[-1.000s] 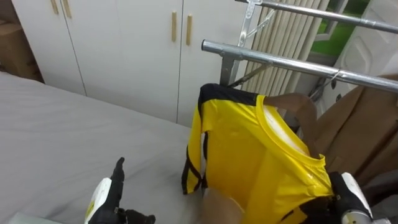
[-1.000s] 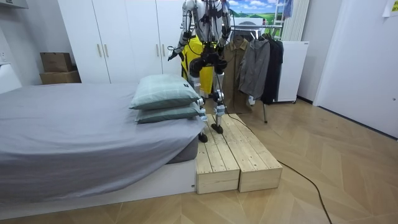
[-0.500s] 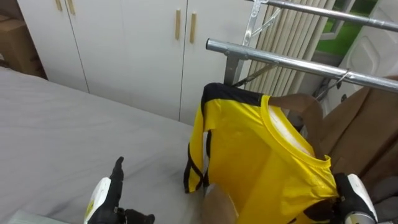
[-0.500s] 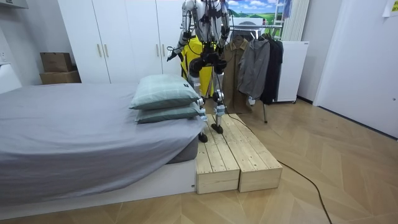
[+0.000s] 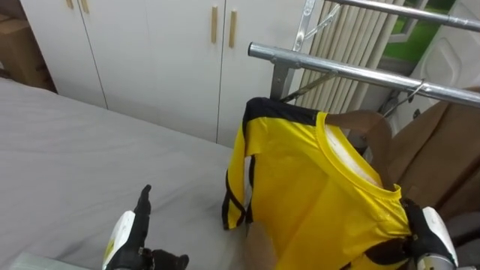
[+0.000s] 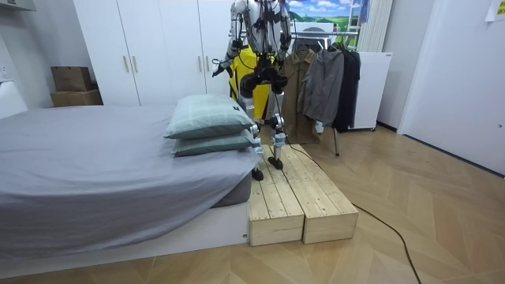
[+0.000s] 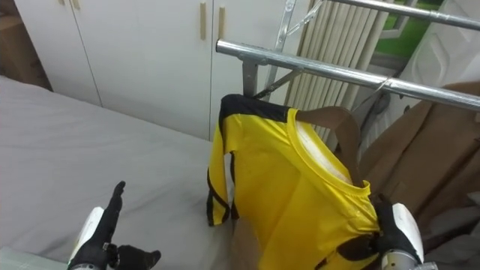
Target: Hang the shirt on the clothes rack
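The yellow black-trimmed shirt (image 5: 322, 195) hangs mid-view under the grey metal rail (image 5: 337, 69) at 1 o'clock. My right hand (image 5: 433, 238) at 5 o'clock meets it, grip untellable. My left hand (image 5: 127, 234) at 7 o'clock has its fingers released. I'd lift level, clear of the brown garment (image 5: 427, 150).

Eye views: head camera, close in, looking down and forward across the bed (image 5: 90, 165) toward its far edge, the wardrobe (image 5: 150, 52) and the rail (image 5: 360, 73). Yellow shirt (image 5: 315, 195) sits very near the lens. Right eye view is the same scene, everything a bit further left. Room view: standing camera well back, off the bed's near corner, facing the wardrobe wall, robot on the wooden platform (image 6: 304, 197), head out of frame. All views share bed, wardrobe, rail and shirt.
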